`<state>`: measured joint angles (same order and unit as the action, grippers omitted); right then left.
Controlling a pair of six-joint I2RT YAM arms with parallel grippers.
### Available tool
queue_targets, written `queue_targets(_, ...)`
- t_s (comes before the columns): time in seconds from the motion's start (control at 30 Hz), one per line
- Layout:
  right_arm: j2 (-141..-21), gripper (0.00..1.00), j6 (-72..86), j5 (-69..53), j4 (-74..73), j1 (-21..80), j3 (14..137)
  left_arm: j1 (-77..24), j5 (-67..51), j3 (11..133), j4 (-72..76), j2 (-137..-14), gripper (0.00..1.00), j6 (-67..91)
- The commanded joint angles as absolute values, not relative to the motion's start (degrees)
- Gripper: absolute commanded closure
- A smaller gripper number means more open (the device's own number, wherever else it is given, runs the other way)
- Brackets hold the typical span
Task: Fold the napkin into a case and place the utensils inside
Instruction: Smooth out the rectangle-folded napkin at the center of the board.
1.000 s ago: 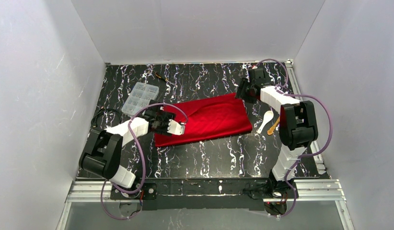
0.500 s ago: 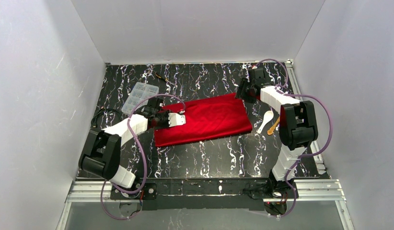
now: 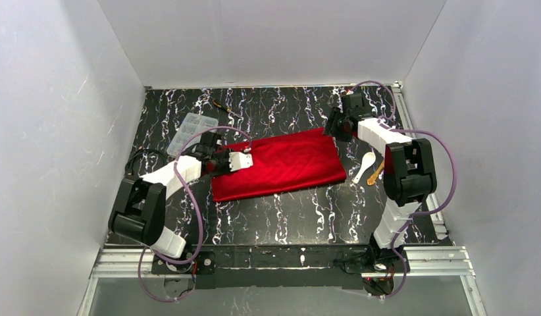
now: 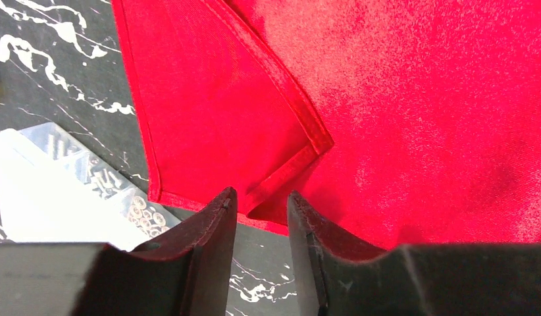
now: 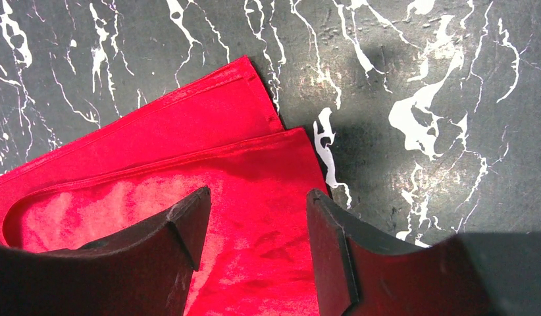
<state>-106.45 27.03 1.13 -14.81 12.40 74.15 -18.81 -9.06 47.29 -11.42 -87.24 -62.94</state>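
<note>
Top external: the napkin lies flat mid-table as a long red rectangle, its length running left to right, right end angled toward the far edge; not a narrow case yet, I'd say. The utensils wait off its right end, btwn cloth and the table's right edge: white spoon w/ the yellow-gold piece just beside it, neither on the cloth.

Left wrist view: a folded flap w/ a hemmed diagonal edge comes to a point at the napkin's left end; the left gripper sits right at that end, fingers drawn close w/ only a slim gap, the hem running into the gap; can't tell whether it's pinched or just straddled. Right gripper hovers at the far-right corner, fingers spread wide, cloth flat beneath, nothing held.

Step in hand looks like taking that left flap for the next fold. To do it well, approx.: bite the hem deep enough that the shiny cloth doesn't slip out, catch the top layer only, lift low, carry it straight along the length so the edges line up; right gripper could press its corner down so the whole napkin doesn't drag.

Clear box is just beside the left arm, toward the far-left corner; black-and-yellow tool near the far edge; both out of the fold's path.
</note>
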Motion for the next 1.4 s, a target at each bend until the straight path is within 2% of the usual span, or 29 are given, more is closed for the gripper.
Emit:
queue_targets(0.0, -106.25, 0.36, 26.8, 1.08, -13.95, 12.1, 76.46, -18.37, -11.29, 47.12, -11.71, -84.69, 0.65, -64.52)
queue_targets(0.2, -105.63, 0.37, 26.85, 1.19, -13.87, 12.04, 75.66, -16.97, -8.15, 51.67, -10.99, -87.18, 0.64, -56.22)
queue_targets(0.4, -105.61, 0.37, 26.89, 1.23, -14.05, 11.84, 75.41, -15.92, -7.37, 50.25, -11.88, -87.67, 0.67, -52.71)
queue_targets(0.5, -105.29, 0.37, 26.87, 1.25, -14.09, 11.71, 75.45, -15.71, -12.53, 46.32, -12.53, -83.8, 0.68, -58.9)
queue_targets(0.67, -105.14, 0.37, 27.21, 0.72, -14.29, 11.57, 76.29, -15.21, -20.12, 38.9, -11.3, -77.4, 0.64, -72.72)
queue_targets(0.77, -104.98, 0.37, 27.61, 0.53, -14.12, 11.55, 76.47, -15.43, -21.43, 38.75, -9.8, -77.4, 0.57, -74.23)
queue_targets(0.9, -104.64, 0.37, 28.27, 0.35, -13.48, 11.52, 75.5, -16.47, -20.14, 37.71, -3.82, -80.45, 0.55, -78.14)
queue_targets(1.2, -103.78, 0.37, 28.34, 0.54, -13.03, 11.55, 74.36, -18.12, -18.62, 39.9, -2.24, -87.05, 0.58, -83.23)
queue_targets(1.37, -104.29, 0.38, 28.88, 0.35, -12.7, 11.49, 74.87, -18.32, -19.12, 40.52, -0.27, -87.57, 0.64, -82.18)
